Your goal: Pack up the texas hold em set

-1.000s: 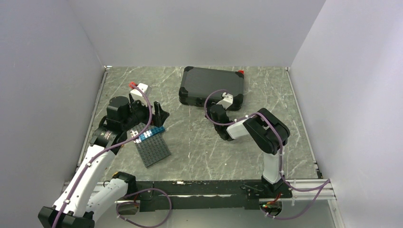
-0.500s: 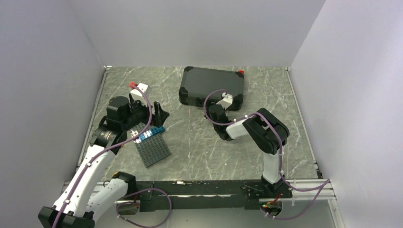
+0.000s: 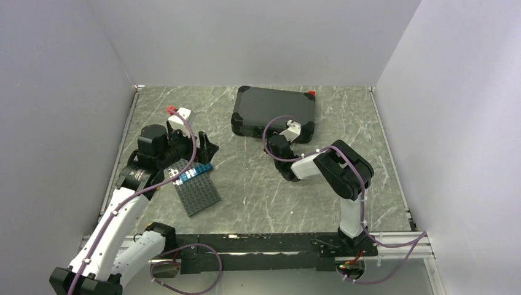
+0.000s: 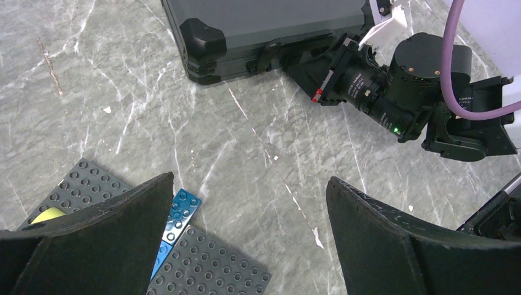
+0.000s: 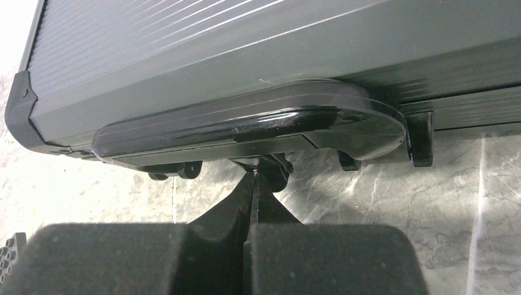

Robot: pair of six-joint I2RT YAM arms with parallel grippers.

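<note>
The black hard case of the texas hold em set lies closed at the back of the table, its handle facing the arms. My right gripper is shut, and nothing shows between its fingers. Its tips sit just under the middle of the handle, against the case's front wall. My left gripper hovers open and empty over bare table, left of the case; its fingers stand wide apart. A small red piece shows at the case's back right corner.
A dark grey studded building plate with blue bricks lies at the front left, under my left gripper. The left wrist view shows the plate, a blue brick and a yellow piece. Walls enclose the table on three sides.
</note>
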